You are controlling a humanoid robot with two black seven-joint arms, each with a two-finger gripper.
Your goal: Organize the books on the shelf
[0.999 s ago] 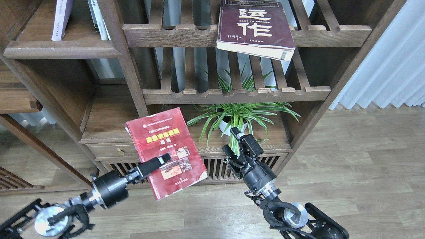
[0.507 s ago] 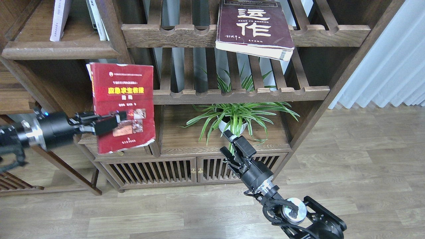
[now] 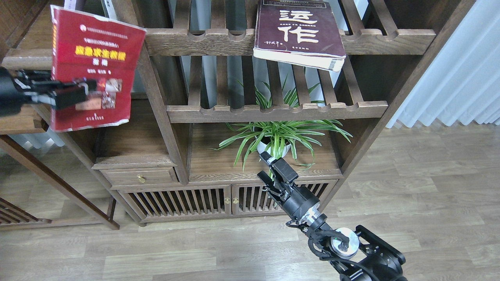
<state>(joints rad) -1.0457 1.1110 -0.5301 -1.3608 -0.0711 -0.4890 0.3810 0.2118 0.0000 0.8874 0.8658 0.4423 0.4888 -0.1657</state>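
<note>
At the upper left of the head view, my left pincer (image 3: 88,86) grips the red book (image 3: 93,58) by its lower cover, one dark finger lying across the photos, and holds it upright with the front cover facing me. It hangs in front of the shelf (image 3: 23,61), the solid dark board with a rounded front edge, and covers most of that board. Just above the red book's top edge, slivers of a pale book (image 3: 70,4) and a white book (image 3: 109,8) show. Well to the right, the maroon book (image 3: 299,33) lies tilted on a slatted rack (image 3: 203,41), its lower corner overhanging the rail. My right pincer (image 3: 267,168) hovers empty, fingers narrowly parted, just in front of a potted spider plant (image 3: 279,136) on a lower surface (image 3: 203,164)
</note>
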